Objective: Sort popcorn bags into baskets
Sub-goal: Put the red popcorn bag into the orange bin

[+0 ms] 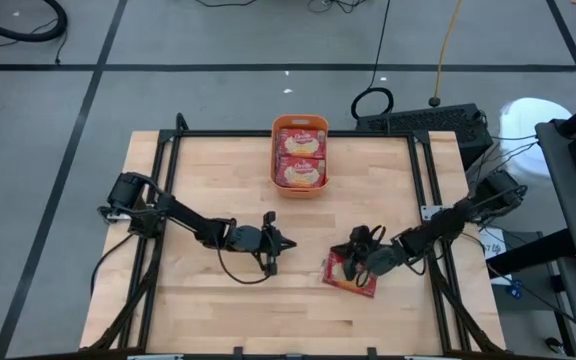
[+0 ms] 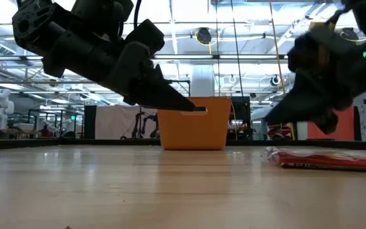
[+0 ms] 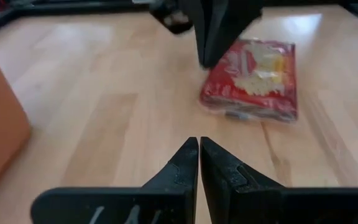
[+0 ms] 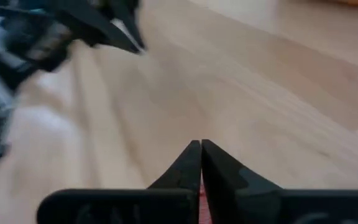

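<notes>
R gripper (image 1: 353, 262) fingers fully together over the near-right popcorn bag (image 1: 348, 277), which lies flat on table (image 1: 208, 300); can't tell if it has hold of it. L gripper (image 1: 272, 258) closed, empty, mid-table, just left of that bag. Orange basket (image 1: 301, 187) at far edge w/ two bags (image 1: 301, 157) inside. Bare wood between bag & basket. Keyboard (image 1: 423, 122) + cables off-table, far right.

Ahead of your left gripper (image 1: 271, 246), jaws shut, bare worktop (image 1: 218, 310) runs to the right gripper (image 1: 351, 256), jaws also shut, which hangs over the popcorn bag (image 1: 349, 277) and blocks a straight reach to it. Beyond both jaws, the orange basket (image 1: 300, 188) stands at the far edge, already holding packets, with open wood on either side of it.
</notes>
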Motion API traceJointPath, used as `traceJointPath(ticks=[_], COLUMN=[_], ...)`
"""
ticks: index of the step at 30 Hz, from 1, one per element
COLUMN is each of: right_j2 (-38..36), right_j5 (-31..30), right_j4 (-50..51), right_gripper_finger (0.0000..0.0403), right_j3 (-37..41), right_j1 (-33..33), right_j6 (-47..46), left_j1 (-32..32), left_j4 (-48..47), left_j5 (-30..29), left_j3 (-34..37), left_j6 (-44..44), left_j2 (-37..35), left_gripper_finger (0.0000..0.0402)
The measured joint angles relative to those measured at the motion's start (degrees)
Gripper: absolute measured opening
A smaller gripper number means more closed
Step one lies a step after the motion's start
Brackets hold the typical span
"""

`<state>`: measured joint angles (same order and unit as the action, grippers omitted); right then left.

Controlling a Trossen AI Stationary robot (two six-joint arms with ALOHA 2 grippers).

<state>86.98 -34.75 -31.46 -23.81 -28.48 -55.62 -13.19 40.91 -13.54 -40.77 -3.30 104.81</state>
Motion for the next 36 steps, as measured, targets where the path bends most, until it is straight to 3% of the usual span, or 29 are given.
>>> traceJointPath(ticks=[5,10,14,19,26,36], right_j2=[-6.80,-14.37,-19.83,-25.87,-29.45,-29.00], right_j5=[9.68,16.94,17.08,17.09,16.84,14.59], right_j4=[5.70,20.63,32.51,39.39,51.25,41.74], right_gripper_finger=[0.0032,0.0082,0.0131,0.0185,0.0207,0.0208], right_j3=[-0.09,-0.13,-0.13,-0.13,-0.13,6.15], right_j1=[-1.50,-6.03,-8.61,-10.98,-13.51,-14.79], right_j6=[2.30,2.14,-1.21,0.71,5.80,5.03], left_j1=[-1.17,-1.68,-1.58,-1.25,-0.61,-1.06], left_j4=[-3.09,-3.06,-2.98,-2.96,-2.98,-2.98], left_j5=[0.02,0.02,0.02,0.00,0.01,0.00], left_j3=[0.02,0.02,0.02,0.02,0.02,0.02], left_j6=[-0.48,-0.07,0.01,0.20,-0.30,-2.90], left_j2=[0.00,0.00,0.00,0.00,0.00,0.00], left_gripper_finger=[0.0024,0.0024,0.0024,0.0024,0.0024,0.0024])
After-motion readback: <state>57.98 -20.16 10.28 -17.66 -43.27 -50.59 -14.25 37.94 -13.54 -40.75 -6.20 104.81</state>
